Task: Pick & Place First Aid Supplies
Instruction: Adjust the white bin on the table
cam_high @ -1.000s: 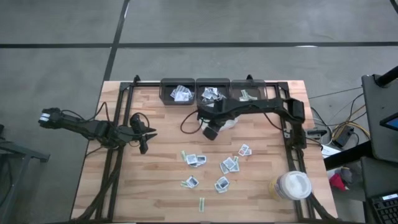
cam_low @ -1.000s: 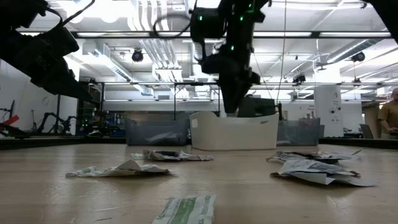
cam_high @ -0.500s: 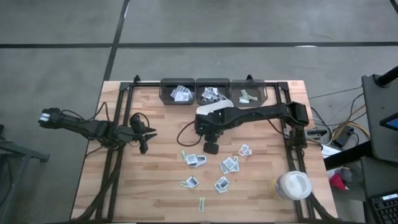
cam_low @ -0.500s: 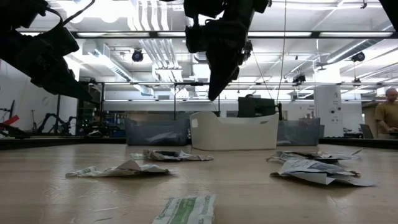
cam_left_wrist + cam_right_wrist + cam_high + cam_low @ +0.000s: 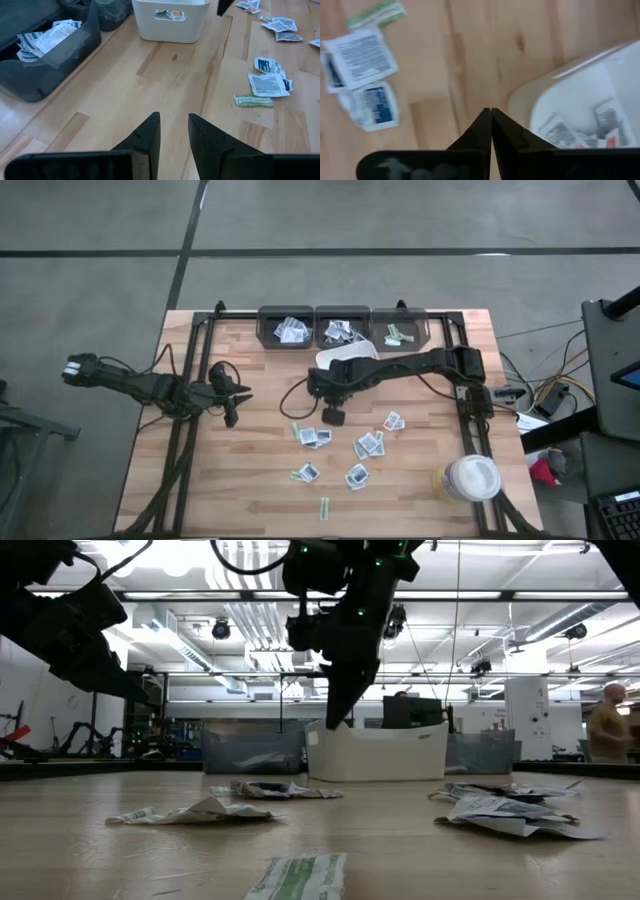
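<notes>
From my seat I see the first aid supplies (image 5: pixel 345 450) scattered loose on the near half of the wooden table (image 5: pixel 260 490), mostly towards five o'clock of its centre: small flat packets with blue print, plus a narrow greenish strip (image 5: pixel 325 507) lying nearest the front edge at six o'clock. In the low view the closest strip (image 5: pixel 297 877) lies flat in front, with crumpled packets (image 5: pixel 190 811) behind it. A round white-lidded jar (image 5: pixel 470 478) stands at four o'clock, well apart from the packets.

The right gripper (image 5: pixel 331 415) hangs above bare wood near the table's centre, just beyond the packet cluster, its fingers (image 5: pixel 490 131) pressed together on nothing; two blue-printed packets (image 5: pixel 362 80) lie on the boards off to one side of them. The white tray (image 5: pixel 343 356) sits just beyond it at twelve o'clock, with a few packets inside (image 5: pixel 580 127).

The left gripper (image 5: pixel 232 396) waits at nine o'clock, above the wood, its fingers (image 5: pixel 145 137) spread a little with nothing between them.

Farthest off, three dark bins (image 5: pixel 343 327) line the back edge at twelve o'clock, each holding sorted packets
</notes>
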`<action>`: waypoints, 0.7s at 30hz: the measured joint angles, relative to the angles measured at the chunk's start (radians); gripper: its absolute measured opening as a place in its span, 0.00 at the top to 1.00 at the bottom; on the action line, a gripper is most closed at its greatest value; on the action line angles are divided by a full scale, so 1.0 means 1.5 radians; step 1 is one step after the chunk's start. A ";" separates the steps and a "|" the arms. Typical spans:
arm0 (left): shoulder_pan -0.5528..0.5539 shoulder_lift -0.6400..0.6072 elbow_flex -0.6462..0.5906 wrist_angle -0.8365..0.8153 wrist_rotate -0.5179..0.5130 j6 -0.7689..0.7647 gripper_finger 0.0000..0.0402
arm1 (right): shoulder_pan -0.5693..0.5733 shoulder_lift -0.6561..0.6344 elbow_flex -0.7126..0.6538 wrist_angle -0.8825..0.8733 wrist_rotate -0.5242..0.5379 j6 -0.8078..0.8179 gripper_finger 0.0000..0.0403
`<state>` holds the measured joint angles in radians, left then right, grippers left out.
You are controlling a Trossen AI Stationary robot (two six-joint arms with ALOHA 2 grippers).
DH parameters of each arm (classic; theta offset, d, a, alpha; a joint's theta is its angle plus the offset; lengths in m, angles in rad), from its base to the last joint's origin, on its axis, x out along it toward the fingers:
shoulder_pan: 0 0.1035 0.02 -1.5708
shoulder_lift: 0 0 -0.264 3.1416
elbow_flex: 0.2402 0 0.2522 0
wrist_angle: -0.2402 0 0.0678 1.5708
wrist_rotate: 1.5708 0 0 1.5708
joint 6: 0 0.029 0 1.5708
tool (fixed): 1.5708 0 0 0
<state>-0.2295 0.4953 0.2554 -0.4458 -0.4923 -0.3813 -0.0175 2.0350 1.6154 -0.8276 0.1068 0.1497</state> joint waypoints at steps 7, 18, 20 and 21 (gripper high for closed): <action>0.000 0.000 0.000 0.000 0.000 0.000 0.77 | -0.017 0.000 0.000 0.004 0.014 -0.029 0.98; 0.000 0.000 0.000 0.000 -0.003 0.000 0.77 | -0.058 0.000 0.000 0.047 0.018 -0.079 0.98; 0.000 0.000 0.000 0.000 -0.003 0.000 0.77 | -0.064 0.000 0.000 0.057 0.018 -0.083 0.98; 0.000 0.000 0.000 0.000 -0.003 -0.002 0.77 | -0.065 0.000 0.000 0.058 0.016 -0.083 0.98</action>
<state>-0.2297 0.4955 0.2554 -0.4458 -0.4973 -0.3843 -0.1154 2.0350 1.6154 -0.7408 0.1306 0.0250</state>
